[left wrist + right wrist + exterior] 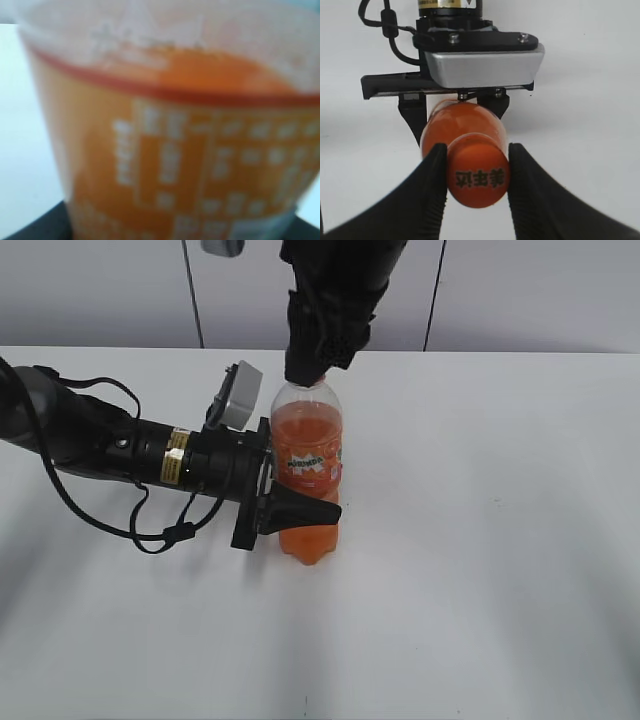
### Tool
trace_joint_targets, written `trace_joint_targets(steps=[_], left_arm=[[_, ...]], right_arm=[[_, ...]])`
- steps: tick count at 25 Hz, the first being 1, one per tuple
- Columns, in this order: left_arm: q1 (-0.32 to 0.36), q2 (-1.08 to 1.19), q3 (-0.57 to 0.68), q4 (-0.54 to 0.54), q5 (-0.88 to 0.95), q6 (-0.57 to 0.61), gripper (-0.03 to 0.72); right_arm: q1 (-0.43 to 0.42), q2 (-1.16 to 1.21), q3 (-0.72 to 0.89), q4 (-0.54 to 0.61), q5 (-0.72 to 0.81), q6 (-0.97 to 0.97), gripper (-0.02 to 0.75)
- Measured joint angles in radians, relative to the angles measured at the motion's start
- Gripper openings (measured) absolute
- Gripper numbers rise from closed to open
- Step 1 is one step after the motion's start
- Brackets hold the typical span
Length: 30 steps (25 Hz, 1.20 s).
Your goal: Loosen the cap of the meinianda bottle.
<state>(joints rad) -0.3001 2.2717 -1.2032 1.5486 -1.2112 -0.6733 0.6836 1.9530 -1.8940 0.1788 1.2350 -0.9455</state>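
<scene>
- The bottle point(308, 465) of orange drink stands upright on the white table point(480, 540), near its middle.
- The left gripper point(300, 510) comes in from the side and is clamped around the bottle's lower body, one dark finger point(300, 510) across the front below the label.
- The right gripper point(476, 175) reaches down from above; its two black fingers point(432, 185) press on either side of the orange cap point(477, 177), gripping it.
- Dark lettering shows on the cap's top.

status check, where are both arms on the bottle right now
Left gripper shut on the slim clear plastic orange-soda bottle, upright on the white table. Right gripper fingers clamp the small round orange cap. Nothing in the way.
</scene>
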Motion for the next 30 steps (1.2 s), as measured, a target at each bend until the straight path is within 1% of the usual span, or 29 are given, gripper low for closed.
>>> trace_joint_targets(steps=[4, 11, 30], left_arm=[[0.0, 0.0, 0.0, 0.0, 0.0, 0.001, 0.413], [0.0, 0.0, 0.0, 0.0, 0.0, 0.002, 0.413], [0.002, 0.0, 0.0, 0.007, -0.006, 0.008, 0.413]], right_arm=[[0.0, 0.0, -0.001, 0.001, 0.002, -0.121, 0.275], [0.0, 0.0, -0.001, 0.005, 0.003, -0.219, 0.275], [-0.002, 0.0, -0.001, 0.031, 0.004, -0.242, 0.276]])
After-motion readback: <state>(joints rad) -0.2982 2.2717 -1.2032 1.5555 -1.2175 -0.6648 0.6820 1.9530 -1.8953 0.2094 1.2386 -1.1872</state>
